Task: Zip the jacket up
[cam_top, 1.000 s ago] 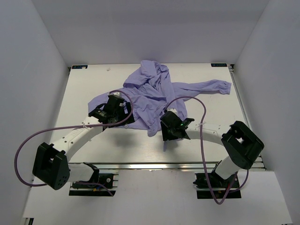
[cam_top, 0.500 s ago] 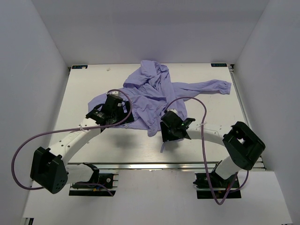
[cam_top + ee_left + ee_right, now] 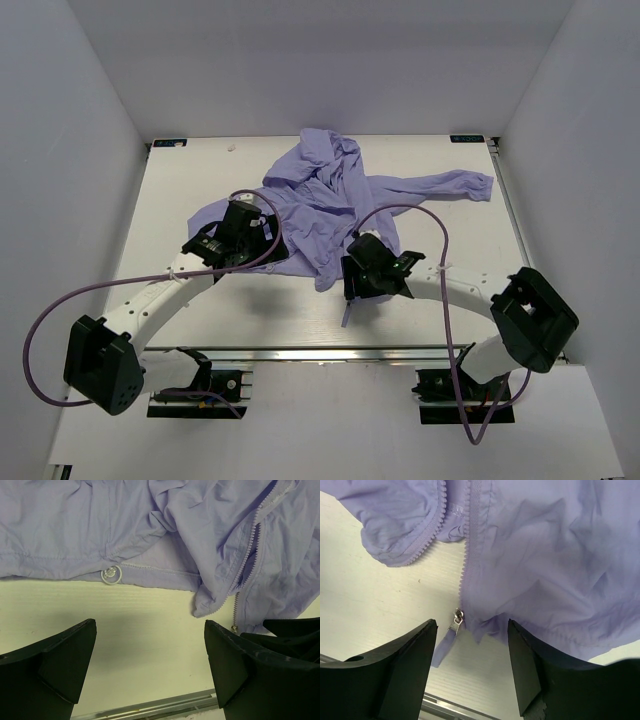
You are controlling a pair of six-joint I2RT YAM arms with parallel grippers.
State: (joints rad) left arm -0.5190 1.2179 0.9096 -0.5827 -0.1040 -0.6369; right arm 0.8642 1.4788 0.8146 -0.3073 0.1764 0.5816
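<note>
The lavender jacket (image 3: 330, 195) lies crumpled and unzipped at the table's middle, one sleeve stretched to the right. My left gripper (image 3: 232, 245) is open and empty over the bare table just off the jacket's left hem (image 3: 75, 535); its fingers (image 3: 60, 660) touch nothing. A small ring eyelet (image 3: 111, 574) sits on that hem, and open zipper teeth (image 3: 250, 550) run at the right. My right gripper (image 3: 368, 275) is open above the jacket's bottom corner. The metal zipper slider (image 3: 457, 617) with its purple pull tab (image 3: 442, 647) lies between its fingers (image 3: 405, 670), untouched.
White walls enclose the table on three sides. A metal rail (image 3: 330, 352) runs along the near edge, also seen in the left wrist view (image 3: 150, 707). Purple cables (image 3: 60, 300) loop from both arms. The jacket's hood (image 3: 325, 145) bunches near the back.
My right arm's elbow has swung right and its gripper has edged toward the jacket's bottom corner. My left arm's base link has shifted left, and its gripper stays by the hem.
</note>
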